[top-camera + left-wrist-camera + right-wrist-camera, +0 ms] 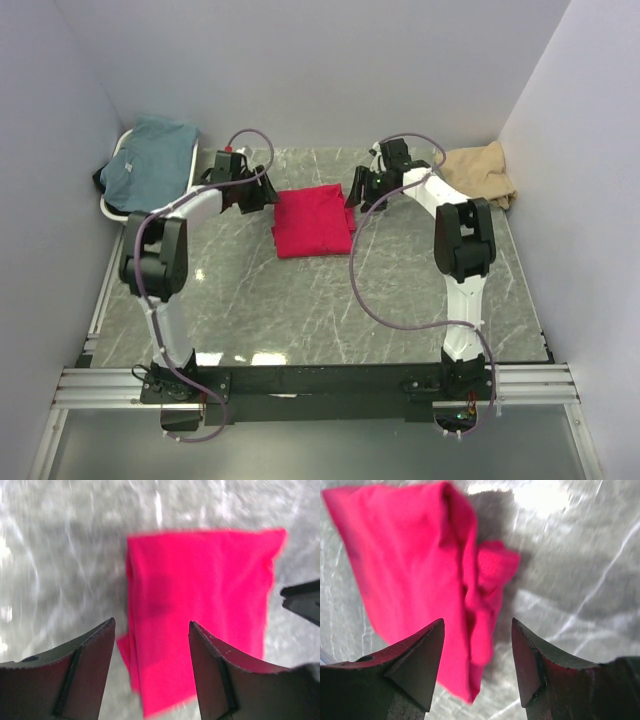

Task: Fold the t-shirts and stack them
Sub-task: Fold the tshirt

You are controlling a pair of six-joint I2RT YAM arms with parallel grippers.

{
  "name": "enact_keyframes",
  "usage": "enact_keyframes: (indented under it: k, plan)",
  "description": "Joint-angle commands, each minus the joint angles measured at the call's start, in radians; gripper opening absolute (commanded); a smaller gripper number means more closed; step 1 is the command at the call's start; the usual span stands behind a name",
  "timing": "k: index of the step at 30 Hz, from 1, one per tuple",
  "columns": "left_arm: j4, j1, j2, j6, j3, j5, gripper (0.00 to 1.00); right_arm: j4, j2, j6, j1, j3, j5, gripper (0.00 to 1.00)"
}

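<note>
Three t-shirts are in view; one is folded. The red shirt [313,222] lies as a flat rectangle on the counter [300,310], toward its far side, between the left arm [160,250] and the right arm [462,240]. The teal shirt [150,160] sits heaped in the white basket [110,207] at far left. The tan shirt [482,172] is bunched in the far right corner of the counter.

Left jaws: spread wide, empty, poised over the red shirt's left edge. Right jaws: likewise spread wide, holding nothing, over the right edge, where the right wrist view shows a loose fold bulging out of the packet.

Handling, by judgement: light, limp cloth with no stiffness. It will sag and come undone if lifted by one point, and may slide on the glossy counter. Best taken at two corners or along a doubled edge, pinching all layers.

Obstructions: nothing lies on the red shirt. The basket rim hems in the teal shirt, the side wall [570,150] crowds the tan one, and both arms stand close over the packet
</note>
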Motion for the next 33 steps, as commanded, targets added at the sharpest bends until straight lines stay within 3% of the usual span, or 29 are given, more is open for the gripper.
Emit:
enact_keyframes:
  k: [1, 6, 23, 33]
  plan:
    - [0.067, -0.018, -0.177, -0.026, -0.131, -0.009, 0.66, 0.077, -0.128, -0.015, 0.005, -0.086, -0.002, 0.63]
    - [0.125, -0.041, -0.225, -0.050, -0.226, 0.023, 0.66, 0.097, -0.141, -0.014, 0.010, -0.141, -0.019, 0.64]
    - [0.145, -0.083, -0.145, -0.060, -0.263, 0.000, 0.65, 0.071, 0.040, -0.012, 0.027, 0.041, -0.079, 0.67]
    - [0.148, -0.092, -0.105, -0.060, -0.248, 0.009, 0.65, 0.074, 0.100, -0.008, 0.047, 0.063, -0.128, 0.68]
